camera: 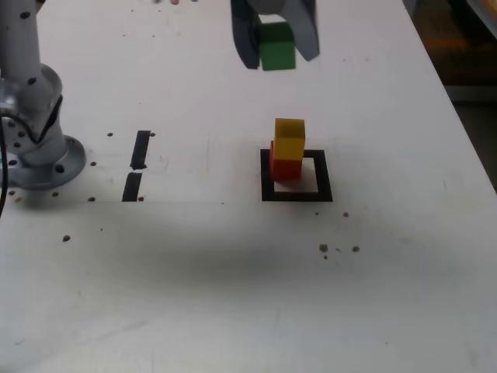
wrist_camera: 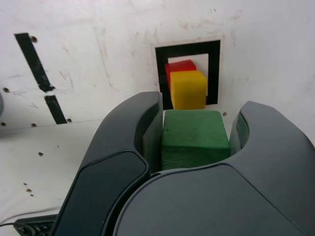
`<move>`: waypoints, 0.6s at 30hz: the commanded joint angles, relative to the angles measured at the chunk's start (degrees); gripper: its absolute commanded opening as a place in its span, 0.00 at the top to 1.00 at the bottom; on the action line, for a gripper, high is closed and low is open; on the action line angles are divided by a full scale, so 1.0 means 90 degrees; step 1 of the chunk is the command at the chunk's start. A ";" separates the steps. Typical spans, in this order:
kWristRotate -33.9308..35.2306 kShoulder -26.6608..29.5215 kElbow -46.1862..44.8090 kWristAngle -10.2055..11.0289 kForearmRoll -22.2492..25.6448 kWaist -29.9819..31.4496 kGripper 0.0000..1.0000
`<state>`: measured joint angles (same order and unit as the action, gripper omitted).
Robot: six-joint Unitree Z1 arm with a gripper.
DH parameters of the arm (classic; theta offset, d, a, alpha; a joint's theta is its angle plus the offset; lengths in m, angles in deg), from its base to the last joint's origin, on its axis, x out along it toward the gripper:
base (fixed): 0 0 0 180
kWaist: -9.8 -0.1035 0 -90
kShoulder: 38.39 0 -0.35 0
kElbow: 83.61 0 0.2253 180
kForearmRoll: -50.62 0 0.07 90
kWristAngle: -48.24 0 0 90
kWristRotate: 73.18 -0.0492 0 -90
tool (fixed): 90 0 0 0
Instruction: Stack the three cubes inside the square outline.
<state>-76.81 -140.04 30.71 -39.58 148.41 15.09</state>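
The claw (camera: pixel 283 61) is hanging at the top of the frame in the exterior view, right of centre, and its two fingers are standing only about a cube's width apart, gripping the green cube (camera: pixel 277 48) between them. The green cube is showing well apart from the other two, above them in the exterior view's frame. Just right of centre in that frame, the yellow cube (camera: pixel 290 139) is resting on top of the red cube (camera: pixel 286 166), and the red one is sitting at the square outline (camera: pixel 327 176), toward its left side, with a patch of white showing to the right. The wrist view is also showing the yellow cube covering part of the red one. Left of centre in the exterior view, two black tape strips (camera: pixel 141 149) are lying nearly end to end on the white counter (camera: pixel 210 295), whose surface is carrying scattered dark spots. The round grey base (camera: pixel 48 167) is standing at the left edge of the frame, with a dark cable (camera: pixel 4 167) running beside it. The wrist view is also catching a dark object (wrist_camera: pixel 37 224) with a cable, only partly visible
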 commanded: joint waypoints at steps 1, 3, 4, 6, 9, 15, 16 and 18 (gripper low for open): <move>0.0090 -0.0121 0.0059 -0.0013 -0.0031 0.0097 0.81; 0.0183 -0.0221 0.0077 -0.0019 -0.0047 0.0194 0.81; 0.0228 -0.0266 0.0076 -0.0021 -0.0051 0.0237 0.81; 0.0308 -0.0344 0.0061 -0.0027 -0.0062 0.0307 0.81; 0.0390 -0.0432 0.0025 -0.0063 -0.0074 0.0361 0.81; 0.0433 -0.0526 -0.0097 -0.0121 -0.0084 0.0371 0.78; 0.0433 -0.0544 -0.0134 -0.0125 -0.0092 0.0370 0.77; 0.0433 -0.0575 -0.0192 -0.0125 -0.0123 0.0370 0.74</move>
<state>-73.00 -144.90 29.23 -40.64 147.54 18.33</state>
